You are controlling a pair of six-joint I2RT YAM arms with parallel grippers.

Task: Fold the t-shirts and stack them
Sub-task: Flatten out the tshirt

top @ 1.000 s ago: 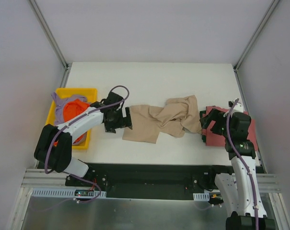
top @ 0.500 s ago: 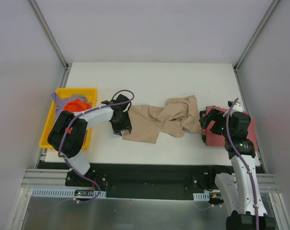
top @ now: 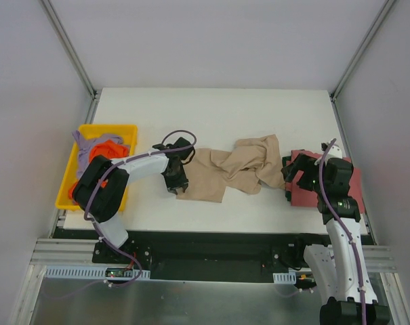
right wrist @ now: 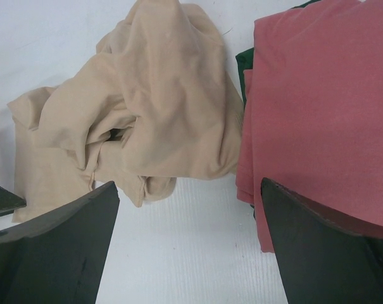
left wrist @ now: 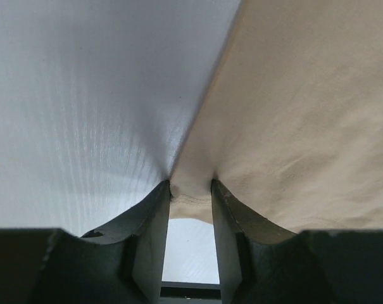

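Cloth here looks soft and limp, so tan shirt (top: 225,172) needs corner holds; left gripper (left wrist: 191,187) pinches its edge, right gripper (right wrist: 188,183) hangs wide open.

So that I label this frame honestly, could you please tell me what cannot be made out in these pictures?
1. Green cloth, right wrist view: only a sliver shows; the red t-shirt covers the rest.
2. Yellow bin, top view: the left arm hides its near part and much of the orange t-shirt.
3. Tan t-shirt, every view: crumpled, its sleeves and collar lost in folds.
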